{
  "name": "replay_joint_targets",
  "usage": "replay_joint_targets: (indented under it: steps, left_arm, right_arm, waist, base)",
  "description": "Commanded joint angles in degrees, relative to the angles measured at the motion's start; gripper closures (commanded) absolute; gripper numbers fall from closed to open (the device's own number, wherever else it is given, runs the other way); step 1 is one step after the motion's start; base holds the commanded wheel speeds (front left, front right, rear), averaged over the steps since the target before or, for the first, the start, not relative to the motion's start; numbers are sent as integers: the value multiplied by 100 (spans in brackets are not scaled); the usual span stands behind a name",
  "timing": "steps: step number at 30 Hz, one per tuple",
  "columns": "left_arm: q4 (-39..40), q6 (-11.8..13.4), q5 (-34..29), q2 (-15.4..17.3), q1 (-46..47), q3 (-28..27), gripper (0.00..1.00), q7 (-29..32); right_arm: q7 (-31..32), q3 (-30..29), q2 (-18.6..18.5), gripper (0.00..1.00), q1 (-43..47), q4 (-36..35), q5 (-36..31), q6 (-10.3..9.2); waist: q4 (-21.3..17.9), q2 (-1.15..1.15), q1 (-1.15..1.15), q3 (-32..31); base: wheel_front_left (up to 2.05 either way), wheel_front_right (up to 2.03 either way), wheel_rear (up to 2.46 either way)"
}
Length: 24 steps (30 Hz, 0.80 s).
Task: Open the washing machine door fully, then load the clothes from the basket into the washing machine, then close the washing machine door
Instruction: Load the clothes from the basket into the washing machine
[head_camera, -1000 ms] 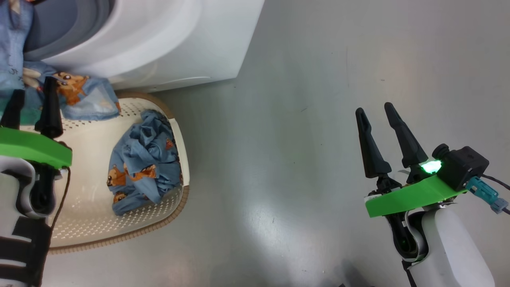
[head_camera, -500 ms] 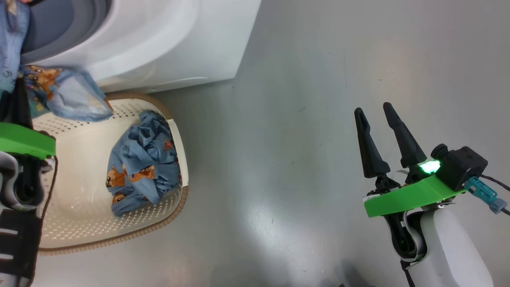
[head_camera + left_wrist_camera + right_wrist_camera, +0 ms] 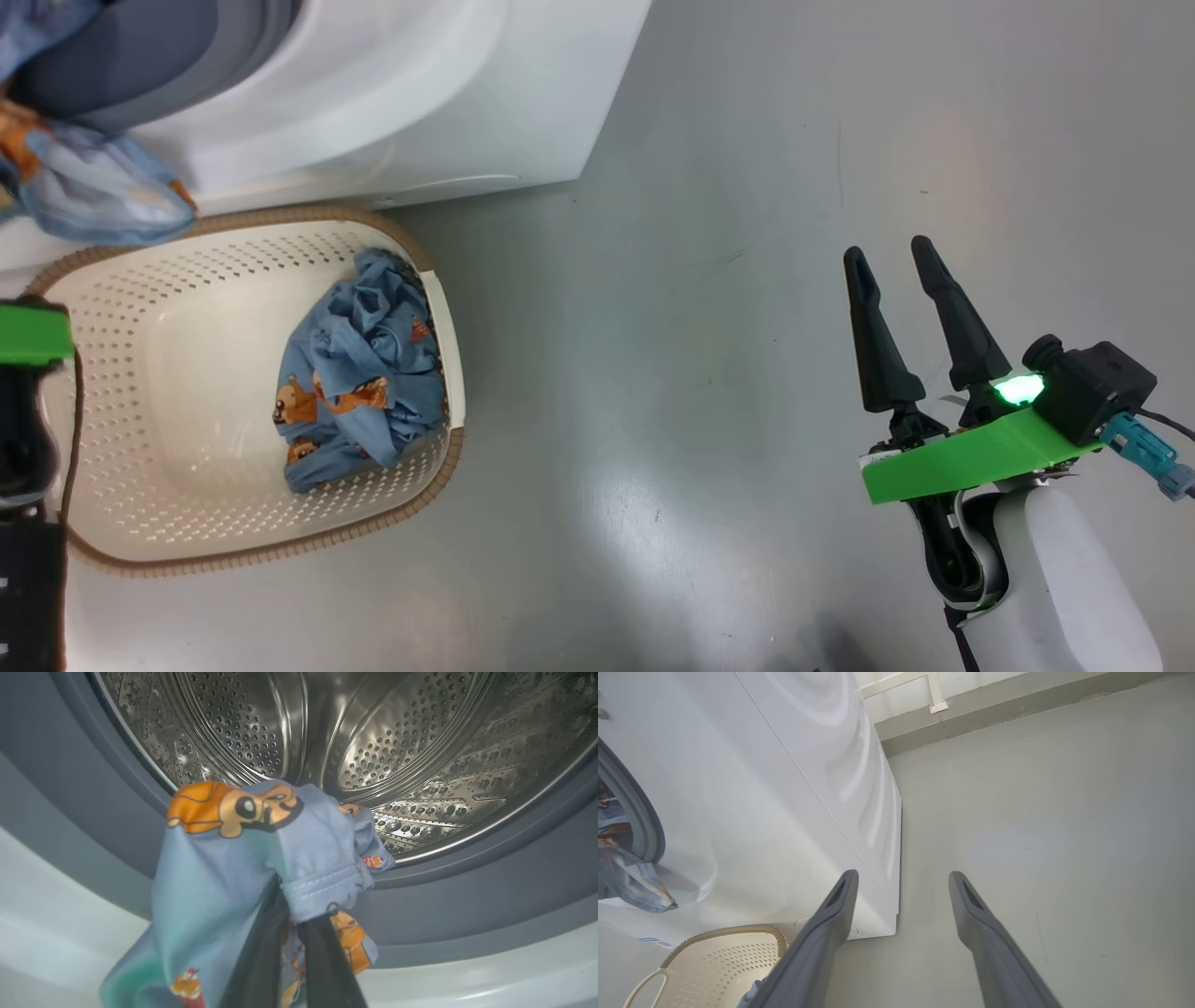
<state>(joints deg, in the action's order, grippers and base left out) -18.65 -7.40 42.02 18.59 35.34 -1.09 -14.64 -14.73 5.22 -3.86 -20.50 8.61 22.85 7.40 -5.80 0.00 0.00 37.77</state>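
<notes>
Left fingers (image 3: 254, 961), pointing into the drum (image 3: 397, 742), clamped on a garment (image 3: 233, 868) hanging lengthwise down; right fingers (image 3: 876, 345) apart.

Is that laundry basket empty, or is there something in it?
Not empty. One crumpled light blue garment lies inside the basket, against one side wall; the rest of its floor is bare.

The basket (image 3: 187, 392) sits before the washing machine (image 3: 420, 93), clothes (image 3: 359, 373) inside.
</notes>
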Motion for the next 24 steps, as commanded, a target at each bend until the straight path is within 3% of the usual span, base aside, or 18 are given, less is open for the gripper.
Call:
replay_joint_targets:
  steps: [1, 7, 16, 23, 24]
  left_arm:
    - [220, -9, -105, 223, -19, -199, 100, -36]
    - [413, -9, -255, 364, 498, 49, 100, -36]
    - [-965, -9, 87, 859, 2195, 836, 100, -36]
    - [-1304, -9, -537, 880, 2796, 493, 100, -36]
    - [-1438, -9, -577, 862, 2786, 544, 87, -36]
  right_arm:
    - [-27, 137, 34, 0, 55, -136, -83, 9]
    - [-27, 178, 41, 0, 19, -113, -68, 9]
    - [-27, 285, 61, 0, -2, -95, -12, 9]
    - [-27, 298, 83, 0, 14, -121, 18, 9]
    - [-27, 301, 85, 0, 19, -119, 20, 9]
  waist:
    - [6, 0, 0, 5]
    - [-18, 0, 0, -3]
    - [-237, 0, 0, 34]
    - [-408, 0, 0, 88]
    - [-418, 0, 0, 84]
  base:
    - [0, 0, 0]
    - [0, 0, 0]
    - [0, 0, 0]
    - [0, 0, 0]
    - [0, 0, 0]
